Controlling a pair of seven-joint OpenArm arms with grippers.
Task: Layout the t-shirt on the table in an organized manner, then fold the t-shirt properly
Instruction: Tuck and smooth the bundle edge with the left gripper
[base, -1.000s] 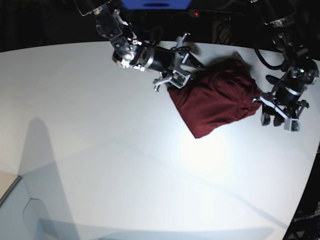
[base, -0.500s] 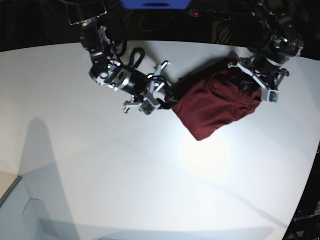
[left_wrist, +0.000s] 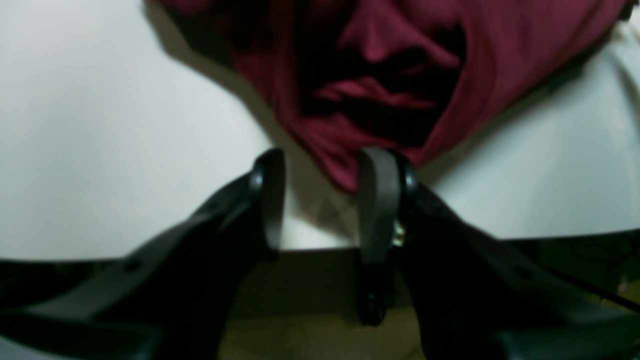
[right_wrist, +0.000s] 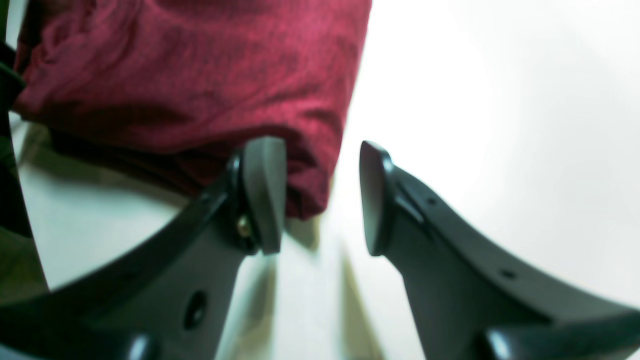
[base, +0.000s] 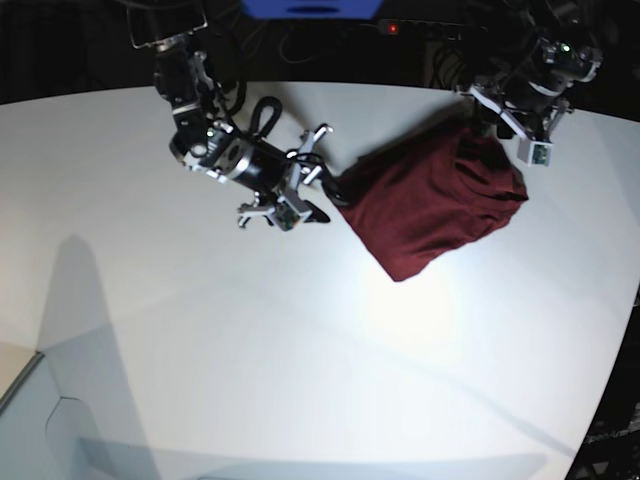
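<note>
Hovering at the shirt's far edge, the left gripper (left_wrist: 320, 200) has its fingers parted, with a pointed corner of cloth reaching in beside one fingertip; I can't tell whether they touch. The right gripper (right_wrist: 322, 195) is spread apart too, around another corner of the shirt, which lies nearer one finger and overlaps it in the wrist view. From there the dark maroon t-shirt (base: 420, 205) stretches between the two grippers, bunched and wrinkled, deep creases on the left gripper's side and a smoother stretch running to a blunt point. Beneath it spreads the white table (base: 250, 330), its far edge (base: 320, 462) close to the cloth.
</note>
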